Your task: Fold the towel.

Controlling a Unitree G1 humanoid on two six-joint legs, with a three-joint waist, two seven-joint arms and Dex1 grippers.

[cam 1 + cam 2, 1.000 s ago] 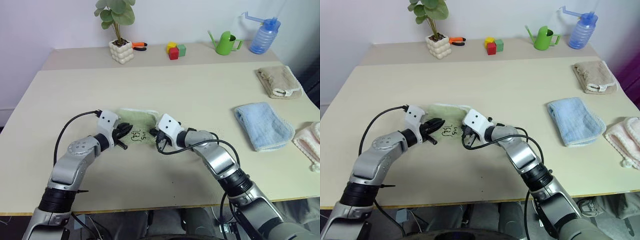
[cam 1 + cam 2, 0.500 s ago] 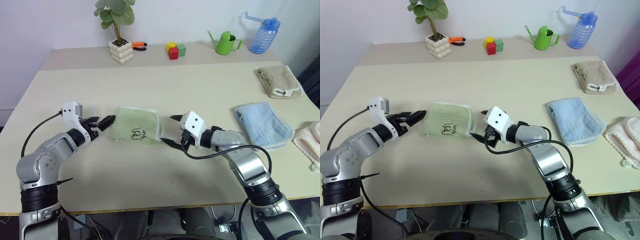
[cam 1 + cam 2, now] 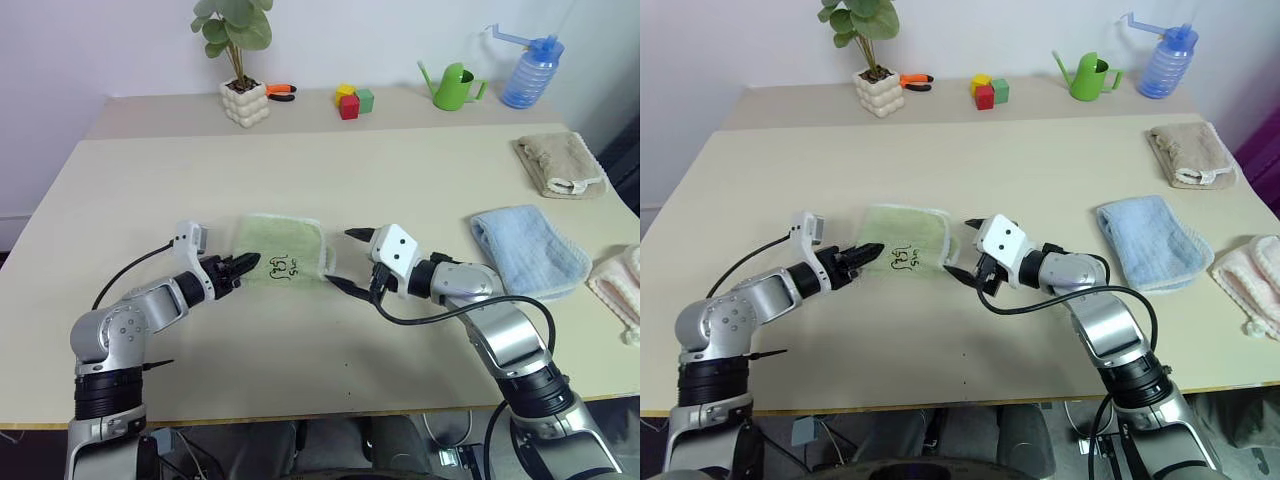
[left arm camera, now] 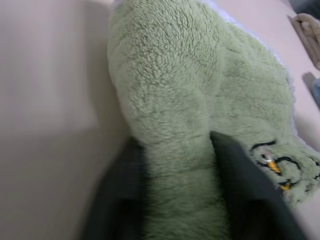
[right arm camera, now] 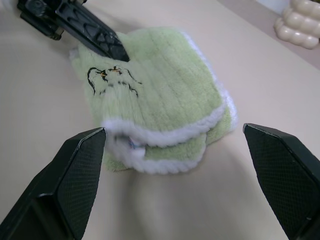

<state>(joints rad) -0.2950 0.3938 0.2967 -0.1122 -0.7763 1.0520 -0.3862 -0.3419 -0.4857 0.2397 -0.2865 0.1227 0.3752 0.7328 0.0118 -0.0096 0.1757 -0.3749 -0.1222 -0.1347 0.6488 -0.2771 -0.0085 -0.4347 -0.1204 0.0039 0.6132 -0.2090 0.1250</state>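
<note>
Soft, floppy, light green towel (image 3: 280,254) lying folded near the table's (image 3: 420,180) middle, probably easiest grabbed by its whitish edging, with left gripper (image 3: 243,266) pinched shut on its near-left edge and right gripper (image 3: 352,260) spread wide open just beside it.

Silver arms, white wrist housings, black cables, black fingers (image 5: 92,31).

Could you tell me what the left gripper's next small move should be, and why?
Probably lift the pinched edge and carry it toward the open right gripper. The left gripper has its jaws shut on a ridge of the green towel, which lies already folded on the table.
</note>
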